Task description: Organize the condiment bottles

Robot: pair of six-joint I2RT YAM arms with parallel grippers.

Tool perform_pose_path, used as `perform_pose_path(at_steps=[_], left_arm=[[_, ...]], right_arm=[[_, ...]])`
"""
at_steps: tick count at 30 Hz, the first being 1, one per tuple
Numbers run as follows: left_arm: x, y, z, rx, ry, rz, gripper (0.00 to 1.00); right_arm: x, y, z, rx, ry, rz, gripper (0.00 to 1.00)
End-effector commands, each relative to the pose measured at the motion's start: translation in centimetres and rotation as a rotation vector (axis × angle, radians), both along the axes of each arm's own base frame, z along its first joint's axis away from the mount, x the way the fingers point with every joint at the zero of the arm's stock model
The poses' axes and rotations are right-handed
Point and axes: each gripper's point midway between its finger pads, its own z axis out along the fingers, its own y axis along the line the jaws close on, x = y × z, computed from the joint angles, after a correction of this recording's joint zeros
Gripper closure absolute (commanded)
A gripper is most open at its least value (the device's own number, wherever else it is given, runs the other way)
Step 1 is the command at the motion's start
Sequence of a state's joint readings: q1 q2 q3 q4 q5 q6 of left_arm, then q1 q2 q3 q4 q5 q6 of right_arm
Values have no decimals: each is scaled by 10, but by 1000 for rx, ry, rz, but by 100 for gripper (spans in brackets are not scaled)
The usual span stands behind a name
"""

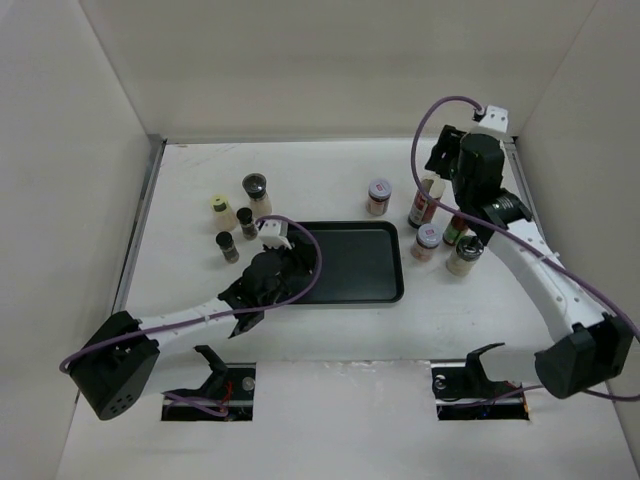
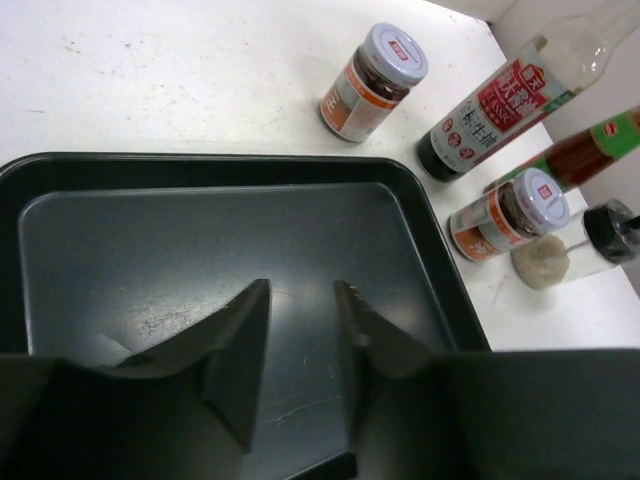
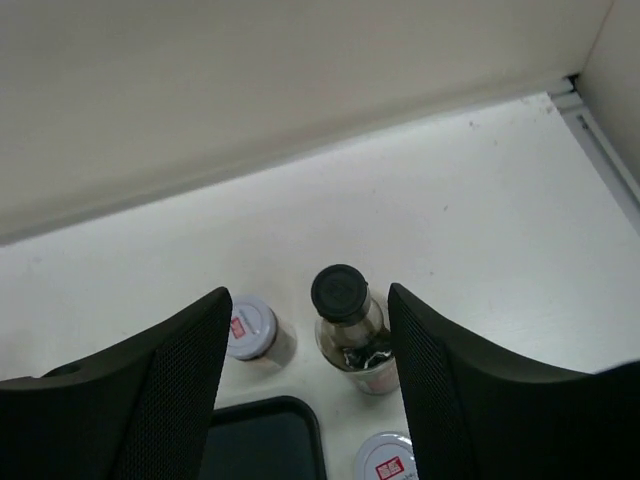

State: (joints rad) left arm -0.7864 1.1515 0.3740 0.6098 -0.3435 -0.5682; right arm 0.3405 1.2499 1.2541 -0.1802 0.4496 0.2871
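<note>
Our right pincer (image 3: 308,290) stands open, empty; the upright black-capped bottle (image 3: 352,345) lies dead ahead, frame centre. Our left pincer (image 2: 302,288), partly open and empty, overhangs the tray (image 2: 120,165).

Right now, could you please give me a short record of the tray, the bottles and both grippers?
tray: black, empty, mid-table
left jars: four, upright, left of tray
right bottles: five, upright, right of tray
left gripper: over tray, jaws close together, holding nothing
right gripper: open, over the tall bottle
</note>
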Motion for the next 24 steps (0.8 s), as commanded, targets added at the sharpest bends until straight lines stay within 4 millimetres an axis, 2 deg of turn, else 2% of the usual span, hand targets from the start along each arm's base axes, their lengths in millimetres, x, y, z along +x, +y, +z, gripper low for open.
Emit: perform_pose_path(at_steps=[1, 4, 9, 13, 18, 24], left_arm=[[-3, -10, 17, -35, -61, -50, 74], [-5, -12, 17, -31, -69, -65, 72], [-6, -9, 20, -48, -95, -68, 57], [-8, -7, 25, -70, -110, -78, 52], [-6, -2, 23, -87, -103, -67, 50], [-4, 2, 21, -98, -92, -58, 45]], right_arm=[[12, 4, -7, -25, 45, 46, 31], [27, -1, -15, -32, 64, 31, 27], [42, -6, -33, -46, 106, 12, 28], [48, -4, -46, -54, 133, 11, 33], [55, -4, -53, -58, 143, 7, 45], [58, -6, -57, -69, 155, -2, 48]])
